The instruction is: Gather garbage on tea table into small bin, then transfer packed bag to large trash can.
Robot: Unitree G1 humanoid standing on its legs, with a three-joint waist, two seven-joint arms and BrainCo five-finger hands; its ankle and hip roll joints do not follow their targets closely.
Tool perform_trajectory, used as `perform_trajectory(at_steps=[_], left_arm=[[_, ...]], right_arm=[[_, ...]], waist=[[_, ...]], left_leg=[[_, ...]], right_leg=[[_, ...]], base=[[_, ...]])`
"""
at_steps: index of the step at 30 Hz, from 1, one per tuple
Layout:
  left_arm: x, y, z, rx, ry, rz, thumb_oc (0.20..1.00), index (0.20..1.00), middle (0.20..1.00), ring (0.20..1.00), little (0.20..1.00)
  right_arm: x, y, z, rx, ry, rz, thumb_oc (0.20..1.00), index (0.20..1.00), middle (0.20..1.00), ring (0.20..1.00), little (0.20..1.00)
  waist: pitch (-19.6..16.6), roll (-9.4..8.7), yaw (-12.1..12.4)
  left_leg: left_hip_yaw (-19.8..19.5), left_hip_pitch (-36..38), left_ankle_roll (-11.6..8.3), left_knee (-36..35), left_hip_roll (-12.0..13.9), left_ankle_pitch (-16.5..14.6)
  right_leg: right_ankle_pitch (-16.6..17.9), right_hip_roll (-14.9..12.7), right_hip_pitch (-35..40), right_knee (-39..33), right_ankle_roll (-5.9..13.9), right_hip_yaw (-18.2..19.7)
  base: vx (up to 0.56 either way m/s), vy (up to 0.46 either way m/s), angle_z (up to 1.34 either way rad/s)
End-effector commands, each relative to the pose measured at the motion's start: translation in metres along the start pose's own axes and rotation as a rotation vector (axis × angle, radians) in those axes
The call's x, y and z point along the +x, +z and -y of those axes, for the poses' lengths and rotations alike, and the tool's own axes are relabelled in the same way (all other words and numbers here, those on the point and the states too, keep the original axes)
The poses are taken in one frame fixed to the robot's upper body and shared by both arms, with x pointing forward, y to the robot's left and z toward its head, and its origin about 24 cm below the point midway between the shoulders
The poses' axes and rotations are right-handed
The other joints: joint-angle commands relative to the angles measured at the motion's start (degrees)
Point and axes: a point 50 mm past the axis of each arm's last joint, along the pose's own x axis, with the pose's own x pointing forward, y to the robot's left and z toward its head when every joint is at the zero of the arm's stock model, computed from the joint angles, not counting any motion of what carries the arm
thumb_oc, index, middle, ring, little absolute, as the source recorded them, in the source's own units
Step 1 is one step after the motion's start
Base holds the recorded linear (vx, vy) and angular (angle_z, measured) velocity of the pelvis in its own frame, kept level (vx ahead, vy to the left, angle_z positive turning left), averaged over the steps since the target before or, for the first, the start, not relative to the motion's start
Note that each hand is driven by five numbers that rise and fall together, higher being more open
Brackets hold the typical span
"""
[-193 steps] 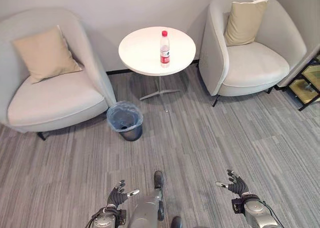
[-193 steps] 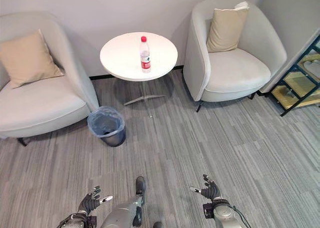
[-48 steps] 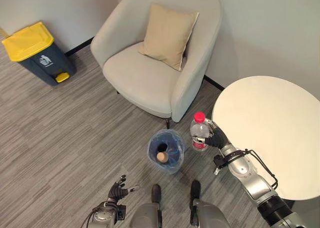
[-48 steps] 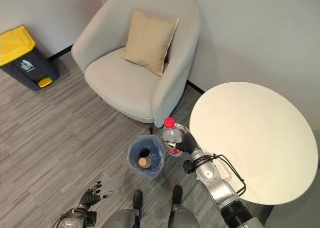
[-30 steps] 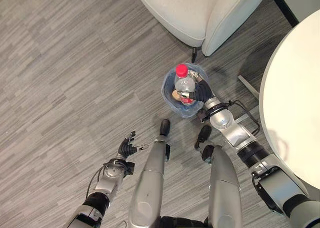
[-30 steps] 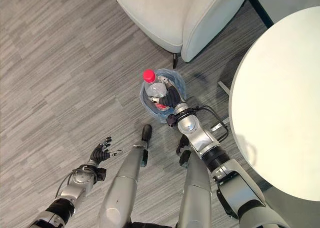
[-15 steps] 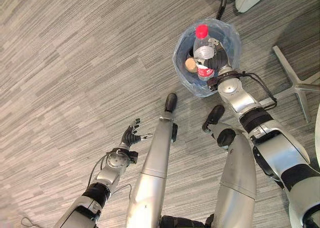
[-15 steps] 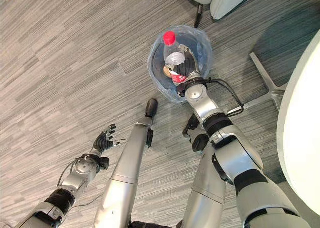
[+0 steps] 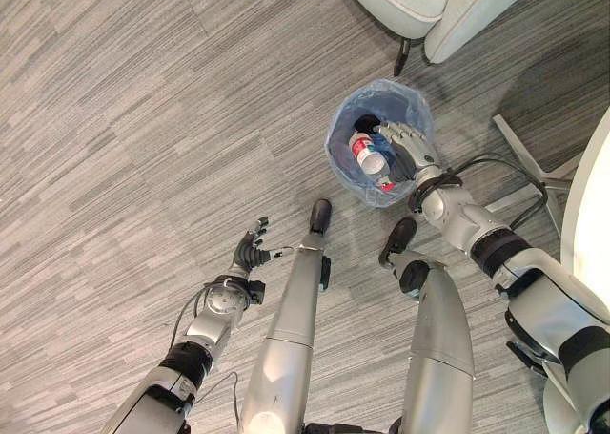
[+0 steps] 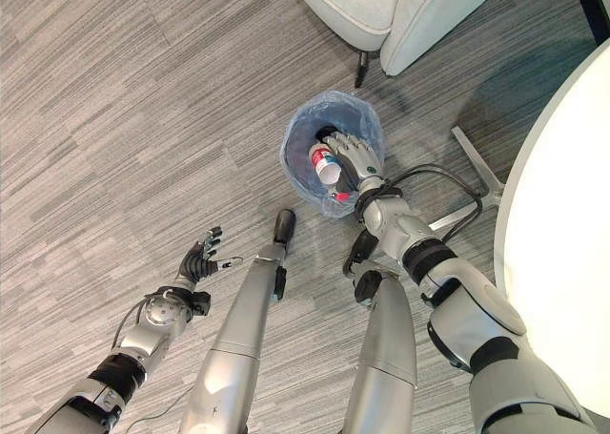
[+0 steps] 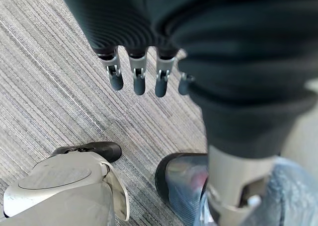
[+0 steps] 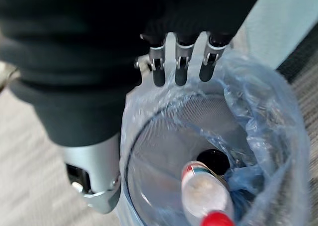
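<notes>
Hovering with fingers spread over the small bin (image 9: 345, 159), the right hand (image 9: 408, 148) has dropped the water bottle (image 9: 366, 158) inside, but withdrawing could snag the bag liner (image 12: 278, 116).

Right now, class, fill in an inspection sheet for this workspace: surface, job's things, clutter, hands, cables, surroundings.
Surface: grey striped carpet; edge of the white tea table, nothing seen on the visible part.
Job's things: small bin lined with a blue bag; bottle lying tilted inside it.
Clutter: nothing seen on the floor but a thin cable.
Hands: right hand open over the bin, holding nothing; left hand open, low above the carpet.
Cables: a thin one on the carpet by the left arm, apart from the robot's own.
Surroundings: pale armchair just beyond the bin; table's metal foot beside it.
</notes>
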Motion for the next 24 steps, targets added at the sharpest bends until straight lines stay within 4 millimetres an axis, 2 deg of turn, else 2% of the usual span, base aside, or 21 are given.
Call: perform_trajectory(at_steps=[1,6,8,9,16,19,20,21,22,24], left_arm=[[-0.006,-0.002,-0.003,0.03,0.0,0.025,1.0,1.0,1.0,1.0,1.0],[-0.003,0.006,-0.005,0.022,0.008,0.057,1.0,1.0,1.0,1.0,1.0],[-0.003,0.012,-0.003,0.005,0.009,0.081,1.0,1.0,1.0,1.0,1.0],[-0.003,0.013,-0.003,0.005,0.009,0.081,1.0,1.0,1.0,1.0,1.0],[-0.001,0.02,0.004,-0.001,-0.01,0.105,1.0,1.0,1.0,1.0,1.0],[0.0,0.02,0.008,-0.002,-0.019,0.104,1.0,1.0,1.0,1.0,1.0],[0.0,0.02,0.01,-0.004,-0.026,0.102,1.0,1.0,1.0,1.0,1.0],[0.0,0.02,0.01,-0.003,-0.028,0.102,1.0,1.0,1.0,1.0,1.0],[0.0,0.021,0.011,-0.003,-0.031,0.104,1.0,1.0,1.0,1.0,1.0],[0.0,0.021,0.012,-0.009,-0.031,0.1,1.0,1.0,1.0,1.0,1.0]], right_arm=[[0.006,0.003,0.006,-0.112,-0.014,0.023,1.0,1.0,1.0,1.0,1.0],[0.011,-0.008,0.01,-0.253,-0.01,-0.04,1.0,1.0,1.0,1.0,1.0],[0.008,-0.032,0.012,-0.367,0.005,-0.156,1.0,1.0,1.0,1.0,1.0],[0.008,-0.032,0.012,-0.367,0.004,-0.156,1.0,1.0,1.0,1.0,1.0],[-0.005,-0.069,0.014,-0.377,0.031,-0.339,1.0,1.0,1.0,1.0,1.0],[-0.01,-0.075,0.009,-0.36,0.061,-0.367,1.0,1.0,1.0,1.0,1.0],[-0.013,-0.076,0.004,-0.35,0.086,-0.367,0.507,0.507,0.507,0.507,0.507],[-0.013,-0.076,0.001,-0.333,0.092,-0.368,0.25,0.25,0.25,0.25,0.25],[-0.014,-0.075,-0.001,-0.314,0.097,-0.366,0.2,0.2,0.2,0.2,0.2],[-0.014,-0.072,-0.003,-0.265,0.09,-0.362,0.2,0.2,0.2,0.2,0.2]], waist=[[0.3,1.33,1.2],[1.0,2.03,1.6],[1.2,2.85,1.9],[1.2,2.83,1.9],[1.8,3.81,2.3],[2.0,3.97,2.3],[2.1,4.02,2.2],[2.2,4.0,2.1],[2.2,3.99,2.0],[2.5,3.91,1.7]], left_leg=[[2.6,1.4,1.99,0.5,-1.6,-6.6],[2.6,-0.8,1.94,1.3,-1.9,-6.3],[2.5,-2.6,1.9,2.2,-2.4,-6.2],[2.5,-2.7,1.9,2.3,-2.4,-6.2],[2.9,-4.5,2.01,3.5,-2.7,-6.1],[3.3,-4.8,2.02,3.8,-2.5,-6.1],[3.2,-4.6,2.06,3.8,-2.4,-6.1],[3.2,-4.6,2.08,3.8,-2.3,-6.1],[3.3,-4.5,2.06,3.9,-2.2,-6.1],[3.4,-4.3,2.05,3.9,-2.0,-6.1]], right_leg=[[-6.2,2.1,2.8,-4.1,4.97,4.7],[-6.5,1.8,0.6,-2.6,5.0,5.0],[-7.0,1.3,-1.4,-1.0,4.9,5.3],[-7.0,1.2,-1.5,-0.9,4.9,5.3],[-7.1,1.3,-3.7,0.8,4.48,5.8],[-6.9,1.5,-3.9,0.9,4.41,6.0],[-6.9,1.9,-3.9,1.0,4.37,6.1],[-6.9,2.0,-3.8,1.0,4.35,6.1],[-6.9,2.1,-3.7,0.9,4.38,6.1],[-6.7,2.3,-3.5,0.9,4.35,6.1]], base=[[0.0,0.0,0.0],[0.0,-0.004,0.01],[0.02,-0.029,0.14],[0.01,-0.009,0.17],[0.0,0.002,0.06],[-0.01,-0.006,-0.04],[-0.01,-0.028,-0.06],[-0.01,-0.024,-0.06],[0.0,0.0,0.0],[0.0,0.0,0.0]])
